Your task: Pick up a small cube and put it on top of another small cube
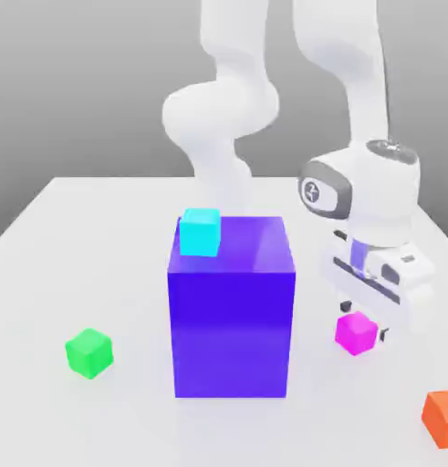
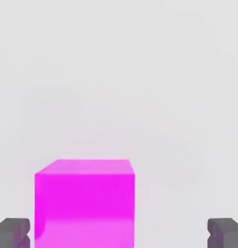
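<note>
Magenta and glossy, the small cube [image 1: 357, 332] sits on the white tabletop [image 1: 99, 237] to the exterior view's right of the big purple-blue block [image 1: 231, 310], which carries a small cyan cube [image 1: 201, 232] on its top near one corner. Directly above the magenta cube the white arm's gripper [image 1: 366, 319] points down with its dark fingers [image 2: 12, 232] spread wide, one on each side of the cube and not touching it. A small green cube [image 1: 88, 352] lies to the exterior view's left of the block, and a small orange cube [image 1: 443, 414] lies near that view's lower right edge.
</note>
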`<state>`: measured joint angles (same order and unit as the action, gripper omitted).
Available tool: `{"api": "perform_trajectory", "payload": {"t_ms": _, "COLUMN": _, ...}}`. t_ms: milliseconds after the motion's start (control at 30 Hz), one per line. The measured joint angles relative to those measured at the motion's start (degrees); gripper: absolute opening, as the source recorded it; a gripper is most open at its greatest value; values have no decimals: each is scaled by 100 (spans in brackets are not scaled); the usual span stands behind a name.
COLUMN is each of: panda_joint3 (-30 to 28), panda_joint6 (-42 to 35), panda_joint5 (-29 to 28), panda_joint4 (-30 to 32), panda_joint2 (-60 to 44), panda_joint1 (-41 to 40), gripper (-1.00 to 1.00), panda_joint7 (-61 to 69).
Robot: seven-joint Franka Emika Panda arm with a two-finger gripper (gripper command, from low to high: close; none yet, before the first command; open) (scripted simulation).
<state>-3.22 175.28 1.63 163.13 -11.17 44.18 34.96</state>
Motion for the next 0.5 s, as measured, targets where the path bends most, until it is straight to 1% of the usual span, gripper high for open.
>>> {"api": "perform_trajectory", "payload": {"t_ms": 133, "panda_joint3": 212, "panda_joint6": 304, "panda_joint5": 94, "panda_joint4": -5, "panda_joint2": -372, "panda_joint1": -160, "gripper": 0, "panda_joint7": 24}}
{"api": "perform_trajectory", "payload": {"t_ms": 167, "panda_joint3": 263, "panda_joint6": 367, "panda_joint5": 113, "panda_joint4": -3, "panda_joint2": -450, "panda_joint1": -199, "gripper": -100, "panda_joint7": 25}}
{"api": "perform_trajectory", "payload": {"t_ms": 367, "panda_joint3": 286, "panda_joint6": 385, "panda_joint5": 118, "panda_joint4": -2, "panda_joint2": -489, "panda_joint1": -216, "gripper": -100, "panda_joint7": 19}}
{"api": "perform_trajectory", "payload": {"t_ms": 500, "panda_joint3": 139, "panda_joint6": 182, "panda_joint5": 40, "panda_joint4": -7, "panda_joint2": -236, "panda_joint1": -114, "gripper": -100, "panda_joint7": 5}}
